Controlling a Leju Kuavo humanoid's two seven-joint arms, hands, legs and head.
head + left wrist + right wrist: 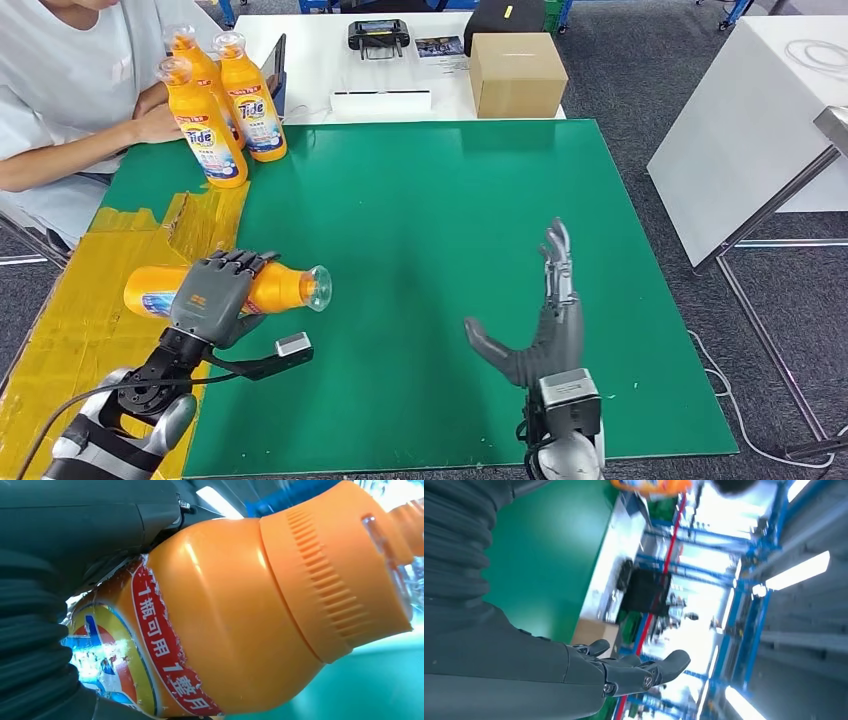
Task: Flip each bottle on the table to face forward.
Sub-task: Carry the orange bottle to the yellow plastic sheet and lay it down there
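An orange Tide bottle point(280, 288) is held sideways in the air above the left of the green mat point(430, 210), its clear cap pointing right. My left hand point(212, 293) grips its middle from above. The left wrist view shows the held bottle point(235, 615) close up, its red label band turned toward the camera. My right hand point(545, 320) hovers over the mat's near right part, fingers spread and pointing away, holding nothing; its fingers point(644, 672) also appear in the right wrist view. Three more Tide bottles point(225, 100) stand upright at the far left corner.
A person point(70, 90) in white sits at the far left, arm beside the standing bottles. Yellow tape point(90, 300) covers the table's left edge. Behind the mat, a white table holds a cardboard box point(516, 73) and a controller point(378, 36).
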